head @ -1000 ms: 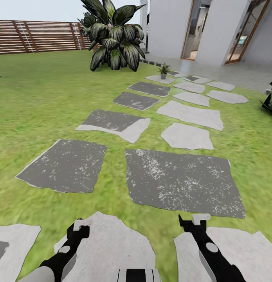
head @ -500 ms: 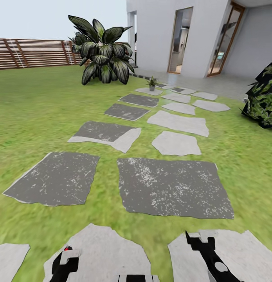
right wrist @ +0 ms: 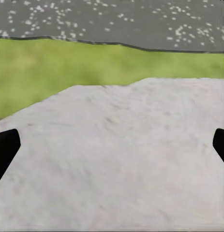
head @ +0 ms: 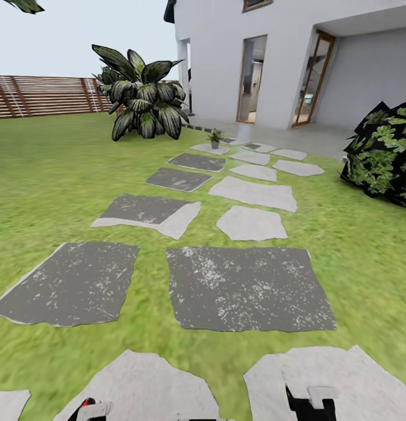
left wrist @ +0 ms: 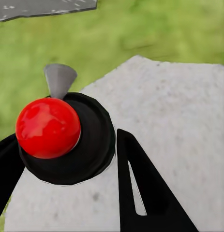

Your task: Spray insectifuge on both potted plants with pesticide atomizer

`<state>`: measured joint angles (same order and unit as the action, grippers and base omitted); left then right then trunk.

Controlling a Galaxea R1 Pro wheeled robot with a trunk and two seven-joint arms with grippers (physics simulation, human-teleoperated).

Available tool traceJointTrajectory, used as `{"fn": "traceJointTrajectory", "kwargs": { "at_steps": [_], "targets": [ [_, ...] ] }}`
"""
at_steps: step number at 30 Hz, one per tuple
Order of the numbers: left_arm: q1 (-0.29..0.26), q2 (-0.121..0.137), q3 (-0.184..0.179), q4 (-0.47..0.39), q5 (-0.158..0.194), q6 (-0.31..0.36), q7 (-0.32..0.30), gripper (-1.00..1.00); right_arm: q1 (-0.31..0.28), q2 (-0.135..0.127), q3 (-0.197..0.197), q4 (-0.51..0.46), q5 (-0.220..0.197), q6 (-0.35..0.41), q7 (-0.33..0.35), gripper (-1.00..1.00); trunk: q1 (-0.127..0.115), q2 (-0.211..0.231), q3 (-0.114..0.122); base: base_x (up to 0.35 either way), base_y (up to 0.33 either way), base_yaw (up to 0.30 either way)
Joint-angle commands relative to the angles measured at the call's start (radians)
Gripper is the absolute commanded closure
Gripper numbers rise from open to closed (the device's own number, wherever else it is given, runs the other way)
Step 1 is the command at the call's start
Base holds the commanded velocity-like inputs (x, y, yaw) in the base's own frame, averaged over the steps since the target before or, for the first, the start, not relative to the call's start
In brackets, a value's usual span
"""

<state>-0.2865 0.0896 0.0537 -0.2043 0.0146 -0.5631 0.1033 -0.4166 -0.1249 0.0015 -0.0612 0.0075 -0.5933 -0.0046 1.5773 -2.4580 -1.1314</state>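
The pesticide atomizer (left wrist: 48, 128) has a red round top, a black cap and a grey nozzle, and it sits between the black fingers of my left gripper (left wrist: 68, 145), which is shut on it. In the head view the left gripper (head: 92, 407) is at the bottom edge, with a bit of the atomizer's red (head: 87, 402) beside it. My right gripper (head: 311, 400) is open and holds nothing; in its wrist view the fingertips (right wrist: 5, 147) stand far apart over a pale stone. One small potted plant (head: 215, 138) stands far ahead on a stepping stone.
Grey and pale stepping stones (head: 243, 286) lead across the lawn toward a white house (head: 255, 58) with open doorways. A big dark-leaved shrub (head: 141, 96) stands left of the path and a leafy bush (head: 384, 152) on the right. A brown slat fence (head: 39, 95) runs along the back left.
The whole view has risen and shifted, so the camera moved: more house and the right bush now show. Both grippers sit lower in the picture.
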Motion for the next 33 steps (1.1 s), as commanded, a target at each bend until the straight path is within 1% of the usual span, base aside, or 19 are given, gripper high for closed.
{"fn": "traceJointTrajectory", "kwargs": {
  "at_steps": [1, 4, 17, 27, 33],
  "targets": [
    [0.001, -0.002, 0.003, 0.001, 0.001, -0.008, 0.004, 1.00, -0.001, 0.000, 0.000, 0.010, 0.001, -0.013, 0.000, -1.00, -0.004, 0.007, 0.004, 0.000, 0.000, -0.107],
    [0.002, -0.007, 0.002, 0.004, 0.000, -0.011, 0.007, 1.00, -0.001, 0.001, 0.000, 0.017, 0.002, -0.020, 0.000, -1.00, -0.016, 0.028, 0.018, 0.000, 0.000, -0.107],
    [0.004, -0.012, 0.002, 0.008, 0.000, -0.012, 0.009, 1.00, 0.001, 0.001, 0.000, 0.020, 0.001, -0.020, 0.000, -1.00, -0.065, 0.119, 0.078, 0.000, 0.000, -0.106],
    [0.007, -0.013, 0.002, 0.007, 0.002, -0.012, 0.009, 1.00, 0.001, 0.002, 0.000, 0.020, 0.000, -0.020, 0.000, -1.00, -0.065, 0.119, 0.087, 0.003, 0.000, -0.024],
    [0.007, -0.012, 0.003, 0.006, 0.005, -0.012, 0.009, 1.00, 0.001, 0.002, 0.000, 0.020, 0.000, -0.020, 0.000, -1.00, -0.065, 0.119, 0.096, 0.228, 0.000, -0.001]
  ]
}}
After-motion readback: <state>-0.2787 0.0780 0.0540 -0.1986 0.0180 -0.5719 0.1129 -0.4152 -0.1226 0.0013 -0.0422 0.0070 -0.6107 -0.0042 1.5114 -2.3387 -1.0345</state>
